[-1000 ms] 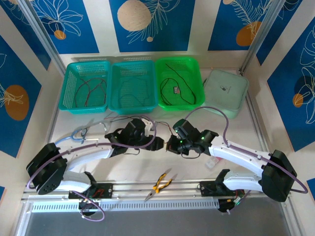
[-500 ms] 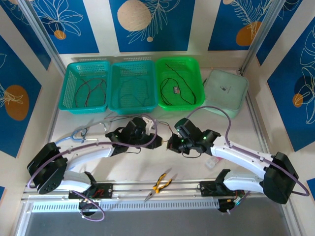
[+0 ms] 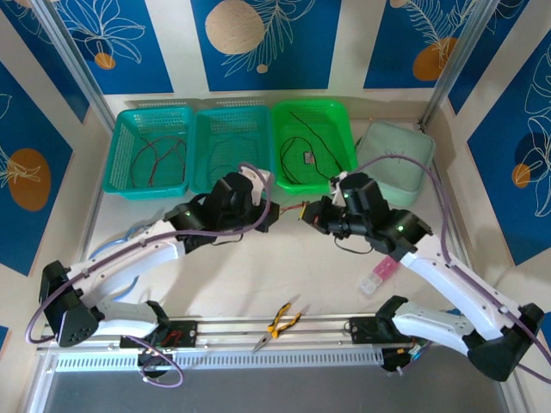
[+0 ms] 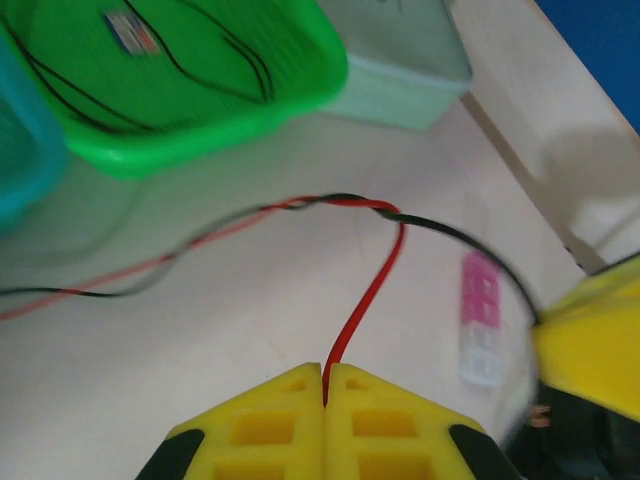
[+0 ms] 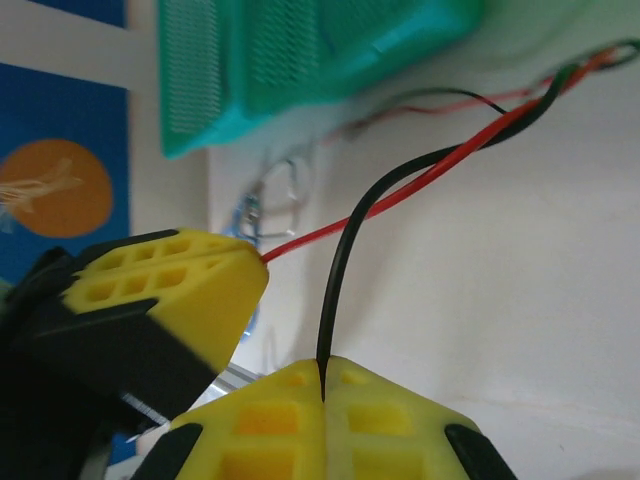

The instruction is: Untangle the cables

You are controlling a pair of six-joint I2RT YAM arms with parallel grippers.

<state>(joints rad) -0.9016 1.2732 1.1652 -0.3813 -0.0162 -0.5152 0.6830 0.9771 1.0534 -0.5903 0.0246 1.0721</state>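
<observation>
Twisted pair being pulled apart
Left fingers (image 4: 270,425) clench the red cable (image 4: 365,300), right fingers (image 5: 270,425) the black cable (image 5: 335,270); their twist is not yet undone, while other cables lie in the green basket (image 3: 315,188).

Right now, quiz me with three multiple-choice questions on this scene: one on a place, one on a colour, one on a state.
1. Where on the table do the pliers lie?
A far left corner
B near edge, middle
C far right corner

2. Which wire do the left fingers pinch?
A red wire
B white wire
C green wire

3. The right fingers are:
A wide open
B shut on the black wire
C shut on the pliers

Answers:
1 B, they lie between the arm mounts in the top view.
2 A, it enters the closed pads.
3 B, it runs into their closed seam.
</observation>
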